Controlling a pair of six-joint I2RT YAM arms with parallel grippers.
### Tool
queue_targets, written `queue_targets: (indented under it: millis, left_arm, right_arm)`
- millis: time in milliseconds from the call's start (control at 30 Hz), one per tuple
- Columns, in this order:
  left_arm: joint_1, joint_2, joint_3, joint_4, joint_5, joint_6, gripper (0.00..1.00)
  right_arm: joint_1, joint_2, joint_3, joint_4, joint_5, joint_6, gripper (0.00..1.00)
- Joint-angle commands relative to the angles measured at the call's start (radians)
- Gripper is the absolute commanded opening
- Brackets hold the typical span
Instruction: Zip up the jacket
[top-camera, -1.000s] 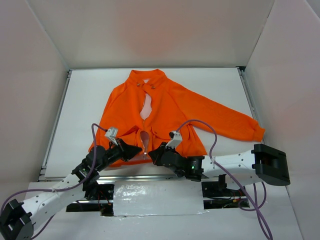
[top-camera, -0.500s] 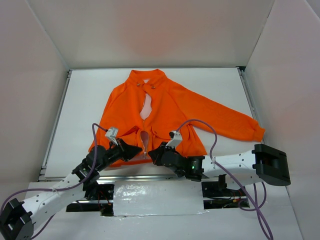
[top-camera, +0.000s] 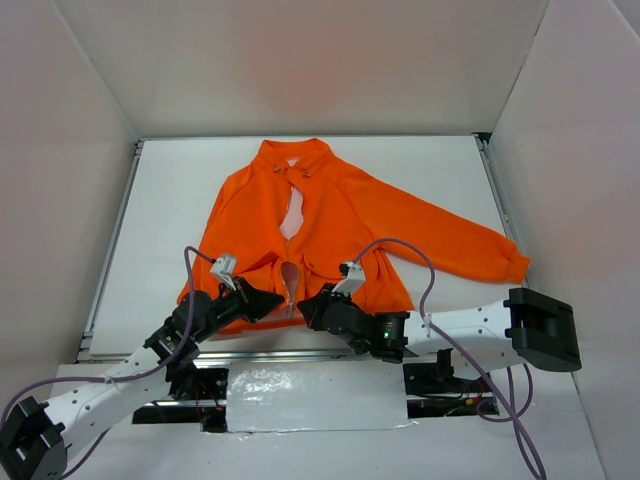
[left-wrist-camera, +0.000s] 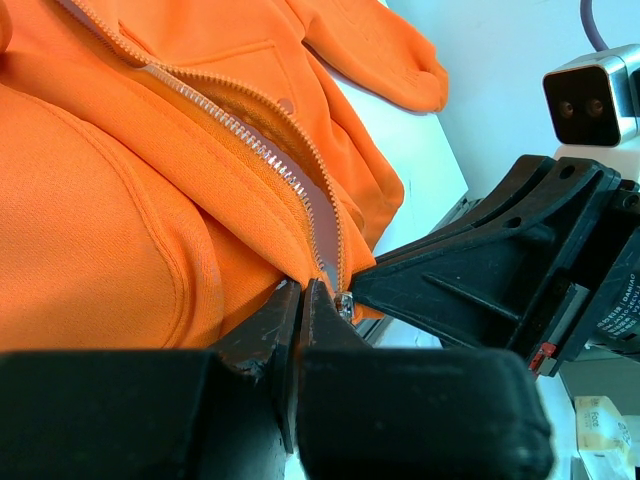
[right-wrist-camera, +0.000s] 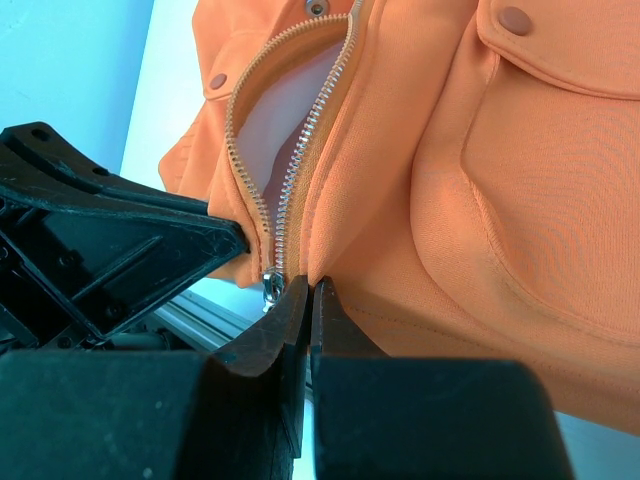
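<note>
Jacket (top-camera: 330, 225) lies flat on the bench (top-camera: 170, 200), collar at the far side and hem at the near edge, its zipper (right-wrist-camera: 318, 120) running straight away from the arms. Left tool (left-wrist-camera: 302, 300) and right tool (right-wrist-camera: 311, 295) are each pinched tight on the hem, just beside the slider (right-wrist-camera: 269, 290) between them. The right tool is nearer the outstretched sleeve's cuff, and the pull should go toward the collar.

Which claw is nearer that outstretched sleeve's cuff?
Right. The right gripper pinches the jacket hem on the zipper side toward the cuff; the left gripper pinches it across the zipper, farther off.
</note>
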Motion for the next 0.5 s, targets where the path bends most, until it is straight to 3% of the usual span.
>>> queue_targets:
  millis: [0, 467]
  left_arm:
    - [-0.009, 0.001, 0.027, 0.075, 0.020, -0.005, 0.00]
    - [-0.017, -0.015, 0.030, 0.041, -0.017, 0.004, 0.00]
  right_arm:
    - [-0.004, -0.015, 0.033, 0.028, 0.045, -0.001, 0.00]
    - [-0.006, 0.016, 0.086, -0.009, 0.034, 0.012, 0.00]
